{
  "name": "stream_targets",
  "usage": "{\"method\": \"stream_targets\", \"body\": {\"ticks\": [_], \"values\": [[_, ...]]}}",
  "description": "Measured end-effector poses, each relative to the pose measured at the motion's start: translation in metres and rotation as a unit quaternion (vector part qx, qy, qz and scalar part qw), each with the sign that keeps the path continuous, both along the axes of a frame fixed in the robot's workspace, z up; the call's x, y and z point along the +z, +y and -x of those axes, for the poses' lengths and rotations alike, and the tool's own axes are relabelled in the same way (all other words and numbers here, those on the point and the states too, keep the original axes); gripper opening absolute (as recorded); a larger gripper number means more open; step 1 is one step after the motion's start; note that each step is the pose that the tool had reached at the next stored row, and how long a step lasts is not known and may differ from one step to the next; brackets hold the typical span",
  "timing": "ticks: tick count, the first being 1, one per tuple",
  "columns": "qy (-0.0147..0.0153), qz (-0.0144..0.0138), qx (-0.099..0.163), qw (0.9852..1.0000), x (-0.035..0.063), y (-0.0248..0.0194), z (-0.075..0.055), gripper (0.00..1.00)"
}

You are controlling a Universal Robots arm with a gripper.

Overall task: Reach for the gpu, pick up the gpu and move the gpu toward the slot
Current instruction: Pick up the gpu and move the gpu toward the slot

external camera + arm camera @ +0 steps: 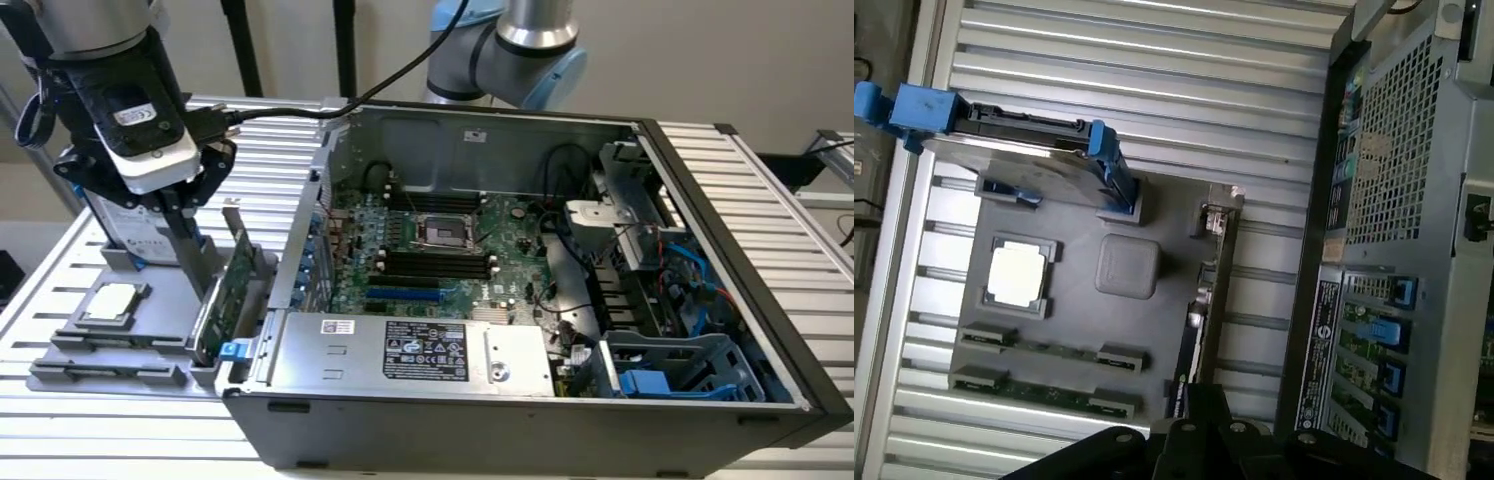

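Observation:
The gpu [238,285] is a thin green card standing on edge in the grey holder tray [80,350], just outside the open computer case at the exterior view's left. In the wrist view the gpu [1202,300] appears edge-on, with its silver bracket [1220,212] at the far end. My gripper [195,262] hangs above the card. In the wrist view the gripper [1194,418] sits over the card's near end. It does not touch the card. Blue expansion slots [400,296] lie on the motherboard inside the case.
A silver hard drive with blue rails [1024,150] stands at the tray's back. A square silver chip [1017,273] and two memory sticks [1044,352] lie in the tray. The case wall [1394,250] rises close beside the card. The power supply [414,352] fills the left part of the case's front.

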State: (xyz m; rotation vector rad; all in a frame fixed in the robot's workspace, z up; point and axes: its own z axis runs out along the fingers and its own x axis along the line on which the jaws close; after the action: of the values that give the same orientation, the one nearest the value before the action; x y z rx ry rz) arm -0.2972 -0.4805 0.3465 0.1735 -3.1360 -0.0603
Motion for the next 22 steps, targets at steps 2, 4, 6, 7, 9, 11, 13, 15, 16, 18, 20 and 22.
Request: {"method": "stream_targets", "body": {"ticks": [2,4,6,7,9,11,13,15,16,18,20,22], "values": [[0.0,0.0,-0.024,0.9997,-0.0014,0.0,0.0,0.11],[0.0003,0.0001,-0.039,0.9993,-0.002,0.0,0.0,0.11],[0.0009,0.0006,-0.041,0.9992,-0.0022,0.0,0.0,0.11],[0.001,0.0006,-0.041,0.9992,-0.0022,0.0,0.0,0.11],[0.001,0.0007,-0.041,0.9992,-0.0022,0.0,0.0,0.12],[0.001,0.0007,-0.041,0.9992,-0.0022,0.0,0.0,0.17],[0.001,0.0007,-0.042,0.9991,-0.0025,0.0,0.001,0.3],[0.001,0.0007,-0.043,0.9991,-0.0036,0.0,0.002,0.42],[0.001,0.0007,-0.043,0.9991,-0.0043,0.0,0.002,0.42],[0.001,0.001,-0.042,0.9991,-0.0073,0.0,0.002,0.48],[0.001,0.0011,-0.043,0.9991,-0.0109,0.0,0.003,0.48],[0.001,0.0011,-0.043,0.9991,-0.0146,0.0,0.004,0.48]]}}
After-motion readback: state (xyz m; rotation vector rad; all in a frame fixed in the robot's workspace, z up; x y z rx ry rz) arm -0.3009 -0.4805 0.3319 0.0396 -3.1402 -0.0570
